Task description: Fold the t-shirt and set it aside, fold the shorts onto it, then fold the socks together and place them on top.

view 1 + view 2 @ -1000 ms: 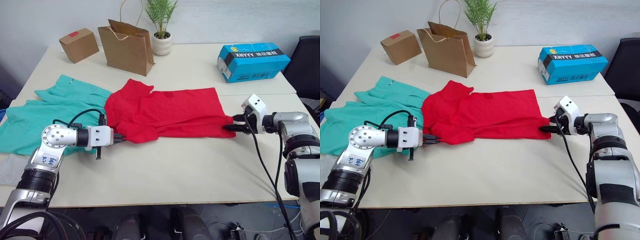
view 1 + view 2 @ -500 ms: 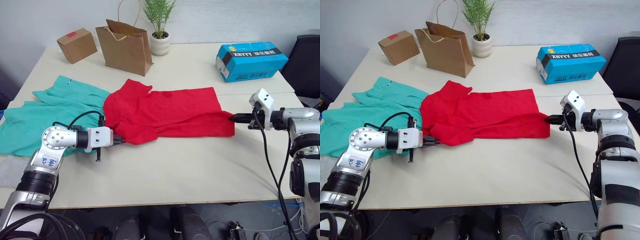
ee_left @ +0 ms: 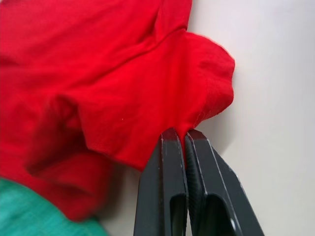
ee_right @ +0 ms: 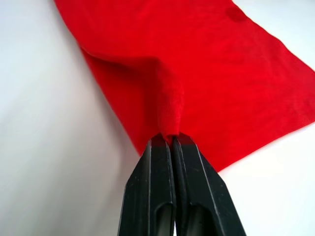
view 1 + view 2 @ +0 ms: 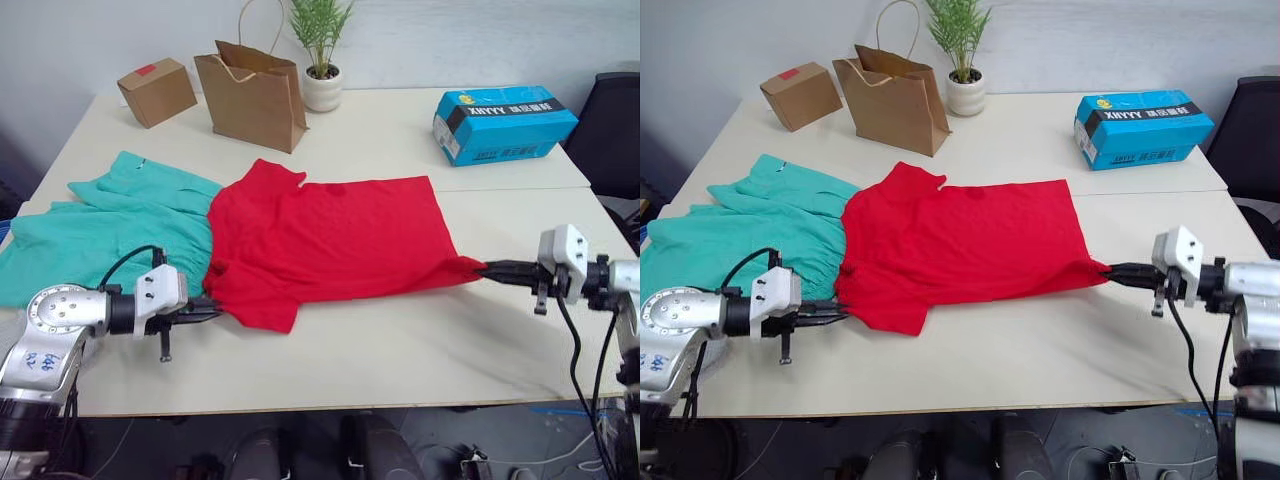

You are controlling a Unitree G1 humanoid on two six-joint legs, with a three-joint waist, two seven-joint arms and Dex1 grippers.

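Observation:
The red t-shirt lies spread across the middle of the table, stretched between both arms. My left gripper is shut on the t-shirt's left edge near a sleeve, and the left wrist view shows the fabric pinched between its fingers. Over at the shirt's right corner, my right gripper is shut on the hem, which is pulled into a point. The teal shorts lie to the left, partly under the t-shirt's edge. A bit of grey cloth at the table's front left edge may be a sock.
Along the table's far side stand a small cardboard box, a brown paper bag and a potted plant. A blue carton sits at the back right. A black chair is beyond the right edge.
Both grippers have drawn back toward the front edge and outward, dragging the t-shirt nearer and stretching it flatter. The right gripper moved further right; the left moved further left.

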